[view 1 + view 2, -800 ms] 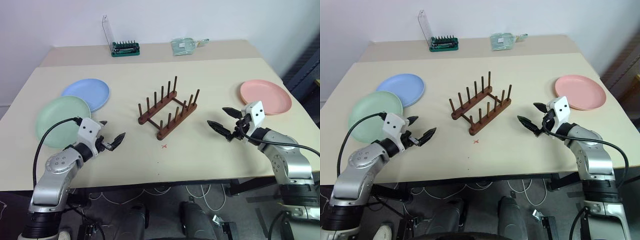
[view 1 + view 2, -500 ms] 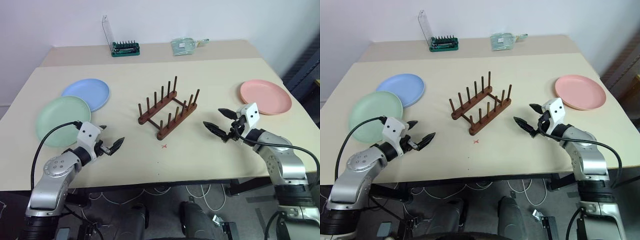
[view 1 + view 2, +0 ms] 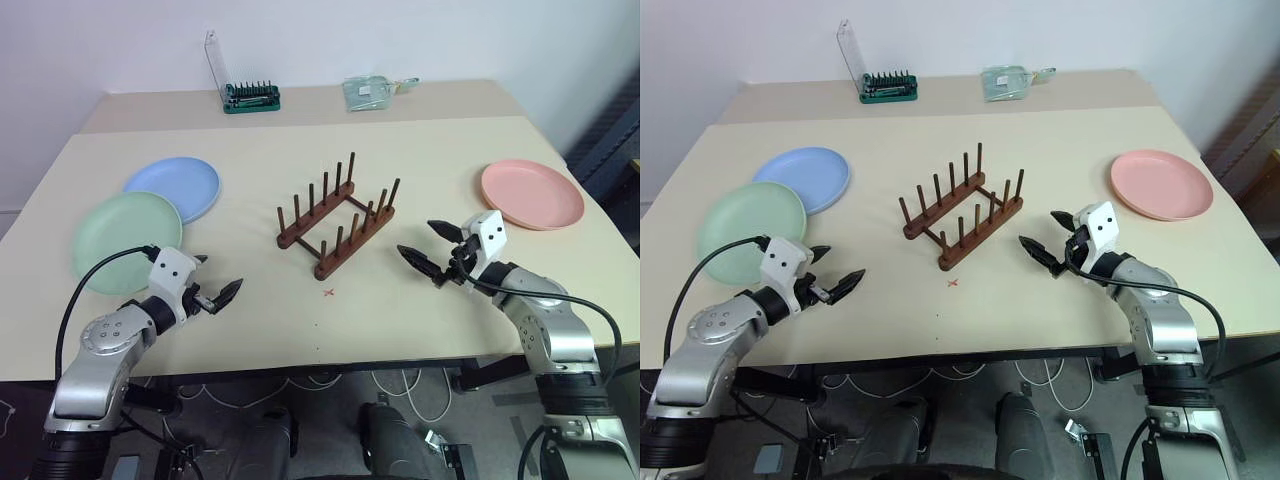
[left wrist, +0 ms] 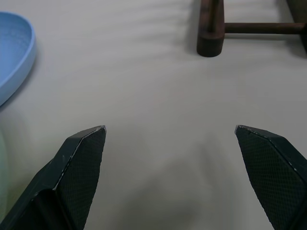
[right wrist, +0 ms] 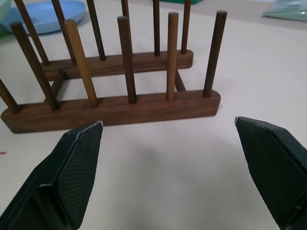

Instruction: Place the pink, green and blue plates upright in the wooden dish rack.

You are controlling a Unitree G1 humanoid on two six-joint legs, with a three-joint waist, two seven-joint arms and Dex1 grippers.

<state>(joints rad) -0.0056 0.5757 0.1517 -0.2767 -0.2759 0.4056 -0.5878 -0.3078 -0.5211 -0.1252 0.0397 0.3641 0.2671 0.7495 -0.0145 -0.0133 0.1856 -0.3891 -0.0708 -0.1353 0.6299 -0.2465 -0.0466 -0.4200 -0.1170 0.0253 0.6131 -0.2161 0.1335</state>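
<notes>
Both our grippers are spread wide and carry nothing: the left gripper (image 3: 218, 291) hovers low over the table (image 3: 300, 160), the right gripper (image 3: 432, 252) likewise on the other side. We judge we are at the very start, with no plate picked up yet. The wooden dish rack (image 3: 336, 218) stands empty between the two grippers, nearer the right one. The green plate (image 3: 118, 238) lies just behind the left gripper, the blue plate (image 3: 174, 187) beyond it, overlapping its edge. The pink plate (image 3: 531, 194) lies just past the right gripper. Next, we would reach for the nearest plate's rim. A green tool case (image 3: 249, 96) sits far back by the pale wall.
</notes>
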